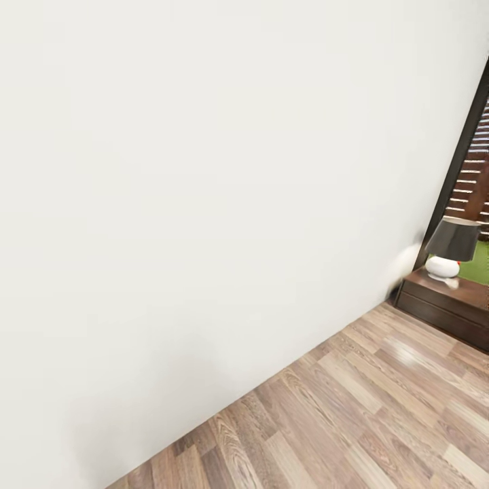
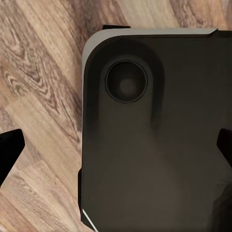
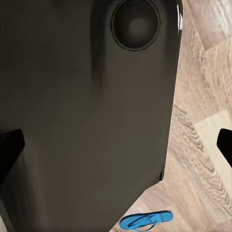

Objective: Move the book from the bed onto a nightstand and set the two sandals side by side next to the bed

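One bright blue sandal (image 3: 145, 220) lies flat on the wood-plank floor, seen in the right wrist view just past the edge of my dark base (image 3: 87, 121). My right gripper (image 3: 116, 146) hangs open above the base, with its dark fingertips (image 3: 10, 147) far apart and nothing between them. My left gripper (image 2: 116, 151) is open too, over the base (image 2: 154, 135) and the floor, and it holds nothing. The book and the bed are out of view.
The head view faces a plain white wall (image 1: 204, 170) close ahead, with wood-plank floor (image 1: 367, 407) at the lower right. At the far right a low dark brown cabinet (image 1: 445, 305) carries a lamp (image 1: 449, 250) beside a dark-framed opening.
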`<state>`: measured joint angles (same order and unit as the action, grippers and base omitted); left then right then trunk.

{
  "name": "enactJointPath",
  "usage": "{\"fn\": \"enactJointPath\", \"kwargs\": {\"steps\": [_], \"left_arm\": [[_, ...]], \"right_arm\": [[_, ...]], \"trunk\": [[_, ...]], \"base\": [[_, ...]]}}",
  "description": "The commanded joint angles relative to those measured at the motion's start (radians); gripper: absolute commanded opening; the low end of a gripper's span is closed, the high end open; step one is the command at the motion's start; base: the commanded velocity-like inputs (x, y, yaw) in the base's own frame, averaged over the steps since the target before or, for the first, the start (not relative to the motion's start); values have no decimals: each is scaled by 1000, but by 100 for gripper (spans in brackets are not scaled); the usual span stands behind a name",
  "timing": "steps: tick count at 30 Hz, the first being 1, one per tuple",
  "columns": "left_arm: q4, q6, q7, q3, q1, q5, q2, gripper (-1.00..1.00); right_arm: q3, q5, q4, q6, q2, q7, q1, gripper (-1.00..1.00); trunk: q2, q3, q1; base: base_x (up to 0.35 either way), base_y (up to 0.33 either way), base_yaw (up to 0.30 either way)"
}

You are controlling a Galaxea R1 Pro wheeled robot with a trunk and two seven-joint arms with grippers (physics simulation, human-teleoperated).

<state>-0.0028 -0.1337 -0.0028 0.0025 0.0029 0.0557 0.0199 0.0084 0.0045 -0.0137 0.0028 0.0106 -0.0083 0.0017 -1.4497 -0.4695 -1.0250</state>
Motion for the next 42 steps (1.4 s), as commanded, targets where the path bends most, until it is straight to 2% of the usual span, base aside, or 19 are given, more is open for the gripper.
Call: {"fn": "enactJointPath", "kwargs": {"steps": [1,42], "left_arm": [[0,-3,0,-1,0,6,0,100],[0,-3,0,-1,0,6,0,100]], "right_arm": [[1,0,0,0,0,-1,0,100],[1,0,0,0,0,-1,0,100]], "trunk": [[0,-1,0],[0,-1,0]], "base": [[0,0,-86],[0,0,-86]]}}
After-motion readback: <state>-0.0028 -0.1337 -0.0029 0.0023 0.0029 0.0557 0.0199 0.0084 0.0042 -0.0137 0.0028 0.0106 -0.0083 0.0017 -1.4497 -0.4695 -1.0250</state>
